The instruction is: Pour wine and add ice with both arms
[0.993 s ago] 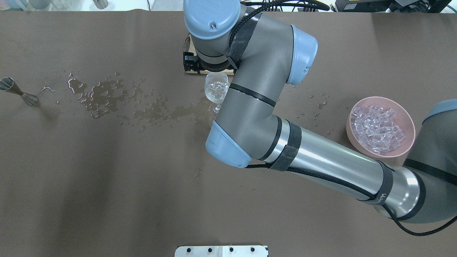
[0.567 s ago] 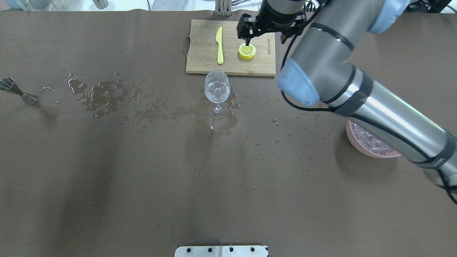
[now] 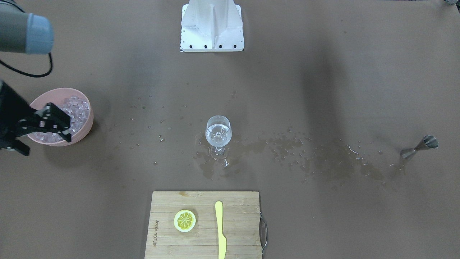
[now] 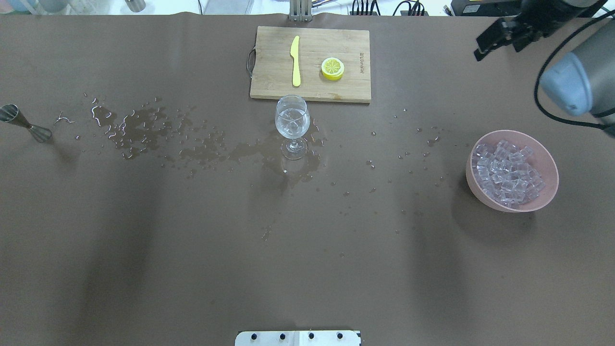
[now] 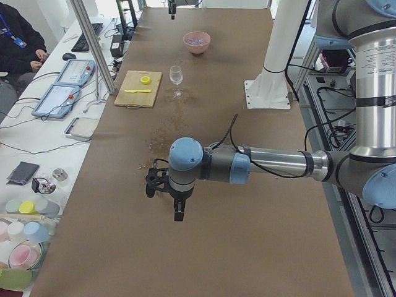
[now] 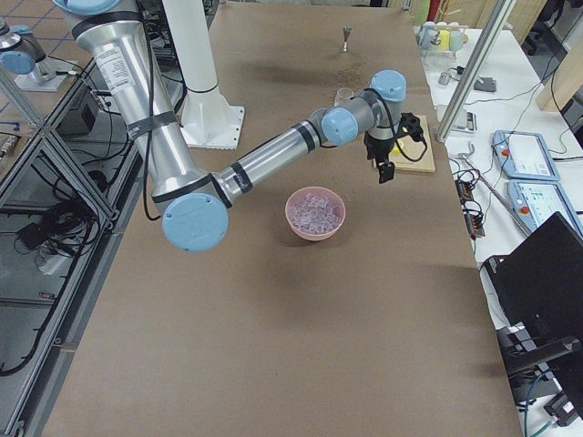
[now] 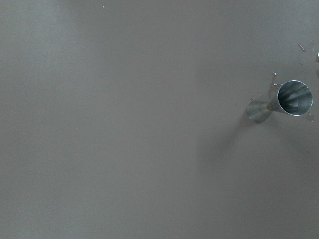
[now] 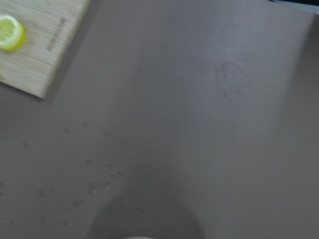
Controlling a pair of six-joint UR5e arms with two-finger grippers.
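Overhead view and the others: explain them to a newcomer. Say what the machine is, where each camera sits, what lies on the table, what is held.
This is a robot with two jointed arms ending in two-finger jaws. One camera looks down from behind it, one faces it, two watch from either end, one rides each wrist. On the table: a wine glass with clear liquid, a pink bowl of ice cubes, a cutting board bearing a lemon slice and yellow knife, and a steel jigger beside spilled drops. The right arm is moving near the bowl, jaws open, empty. The left arm hangs near the jigger, empty; whether its jaws are open or closed is unclear.
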